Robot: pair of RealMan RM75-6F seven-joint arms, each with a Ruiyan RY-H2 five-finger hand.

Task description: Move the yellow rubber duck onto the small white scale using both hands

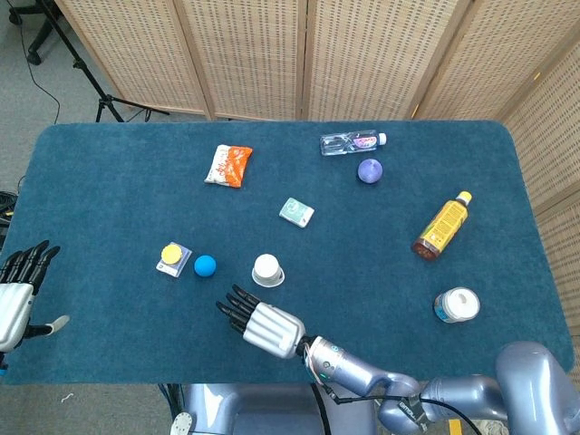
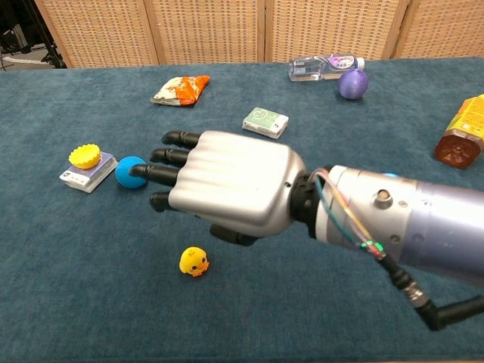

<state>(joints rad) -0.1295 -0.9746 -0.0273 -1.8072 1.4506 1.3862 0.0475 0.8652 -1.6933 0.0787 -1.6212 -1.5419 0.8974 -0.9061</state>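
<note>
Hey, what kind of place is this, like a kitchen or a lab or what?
Probably a robot test or demo space, not a kitchen. Woven wicker folding screens wall off a blue carpeted table with unrelated objects scattered on it, and a black tripod stand stands behind.

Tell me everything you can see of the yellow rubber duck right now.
The yellow rubber duck is a small, rounded, glossy yellow toy with an orange beak and a dark eye dot. It appears to sit upright on the blue table cloth near the front edge, beak toward the camera. Nothing touches it: the right hand hovers above and behind it, fingers extended, holding nothing. The head view does not show the duck. The small white scale, off to its left, already carries a yellow cap-like object.
</note>
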